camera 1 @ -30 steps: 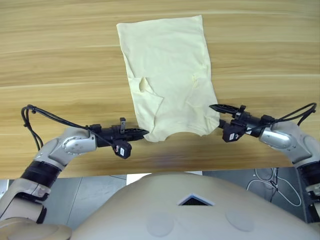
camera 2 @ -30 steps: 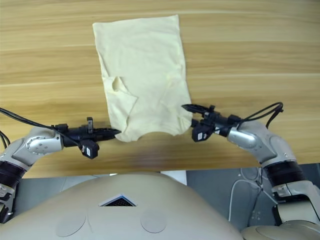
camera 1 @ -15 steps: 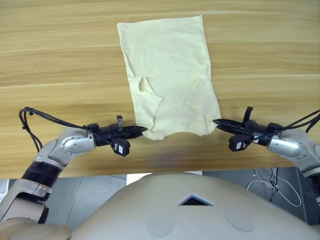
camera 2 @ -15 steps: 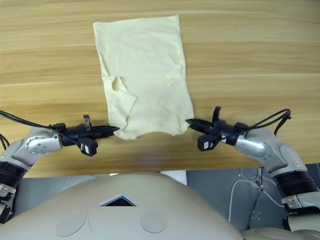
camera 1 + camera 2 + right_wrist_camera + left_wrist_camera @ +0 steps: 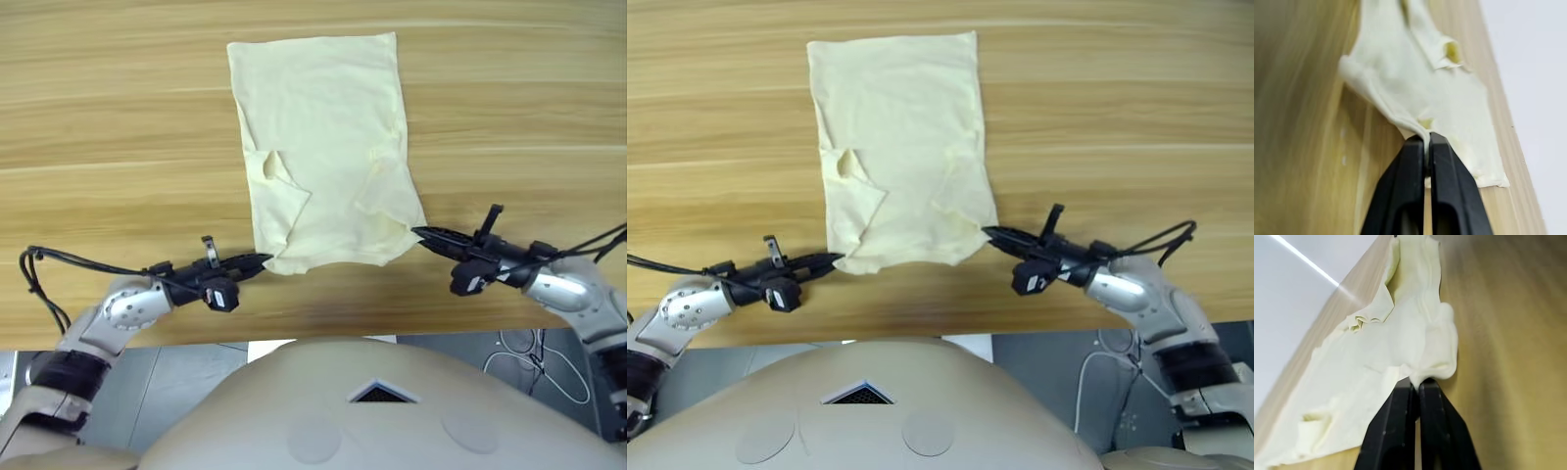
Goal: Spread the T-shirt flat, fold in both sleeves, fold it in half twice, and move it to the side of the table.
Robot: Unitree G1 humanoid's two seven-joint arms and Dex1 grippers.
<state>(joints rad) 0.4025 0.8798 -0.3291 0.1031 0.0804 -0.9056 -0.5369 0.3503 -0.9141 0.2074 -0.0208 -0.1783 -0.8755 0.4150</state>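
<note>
Pinching the T-shirt (image 5: pixel 323 157), left hand (image 5: pixel 263 261) and right hand (image 5: pixel 423 234) closed.

The shirt (image 5: pixel 323 147) corners pinched by the left tool (image 5: pixel 1416 384) and the right tool (image 5: pixel 1426 140) are hidden inside their grip (both clamped tight). The bench (image 5: pixel 118 117) runs past the top and side edges of both eye views; the shirt's far end is blurred in both wrist views.
</note>
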